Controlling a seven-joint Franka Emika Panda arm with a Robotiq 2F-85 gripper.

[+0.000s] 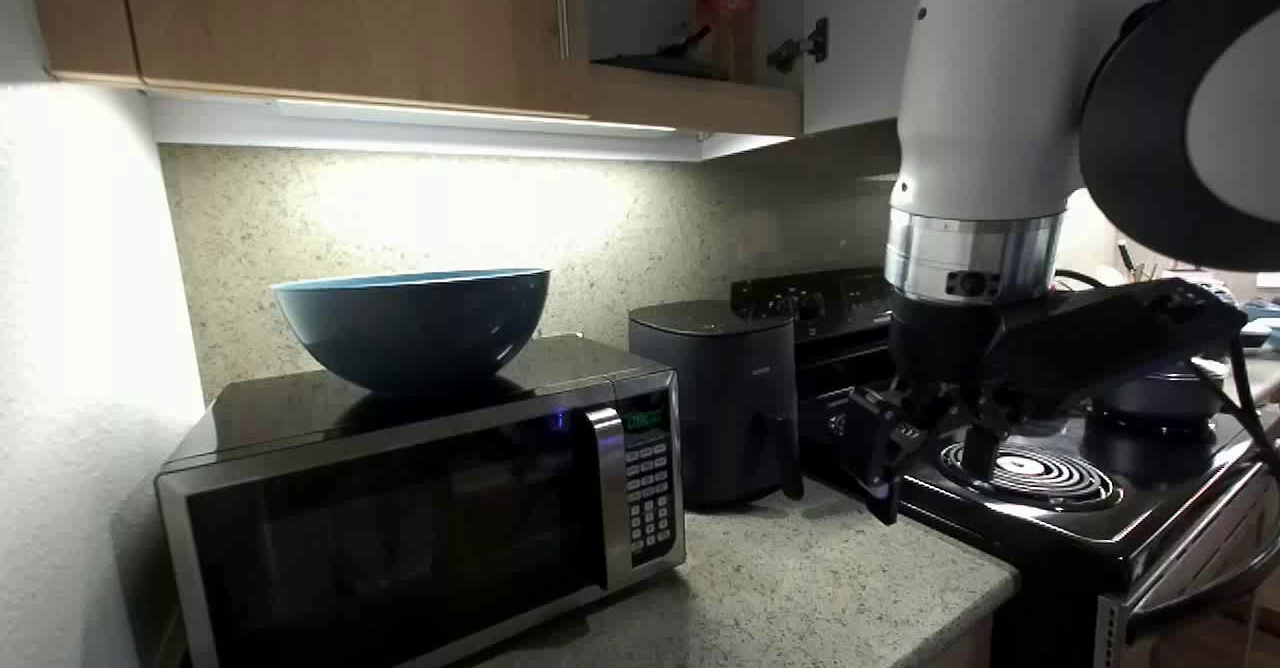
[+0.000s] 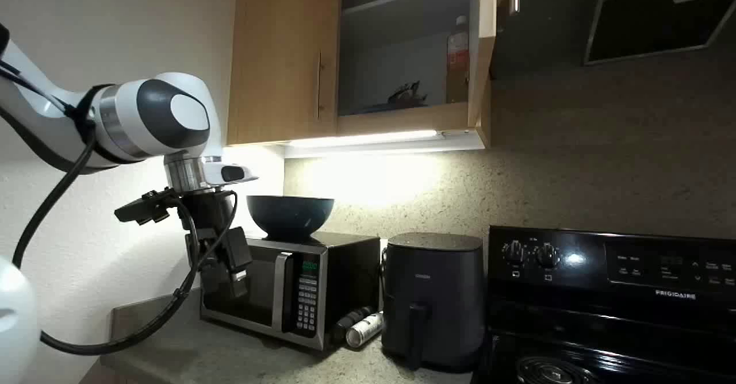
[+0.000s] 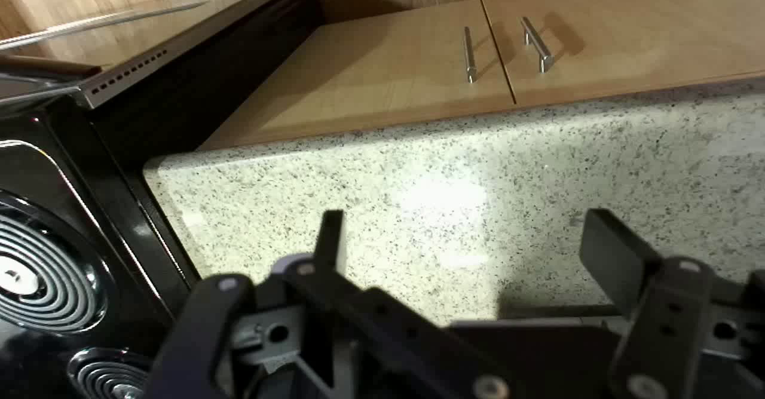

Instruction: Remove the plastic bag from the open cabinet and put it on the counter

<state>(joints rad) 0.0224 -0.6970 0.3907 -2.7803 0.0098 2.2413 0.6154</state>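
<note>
The open cabinet (image 1: 690, 103) is high on the wall in both exterior views (image 2: 402, 119). A dark crinkled thing, apparently the plastic bag (image 2: 406, 95), lies on its bottom shelf near the front; only its top shows above the ledge. It also shows in an exterior view (image 1: 686, 42). The speckled counter (image 1: 820, 588) lies below and fills the middle of the wrist view (image 3: 418, 172). My gripper (image 3: 463, 232) points down above the counter, open and empty, with its fingers wide apart. It is well below the cabinet and in front of the microwave (image 2: 236, 277).
A microwave (image 1: 400, 528) carries a large blue bowl (image 1: 420, 328). A black air fryer (image 2: 432, 292) stands between it and the stove (image 1: 1060, 498). Bottles (image 2: 359, 326) lie between them. The cabinet door (image 2: 484, 50) stands open. A red-labelled bottle (image 2: 457, 56) is in the cabinet.
</note>
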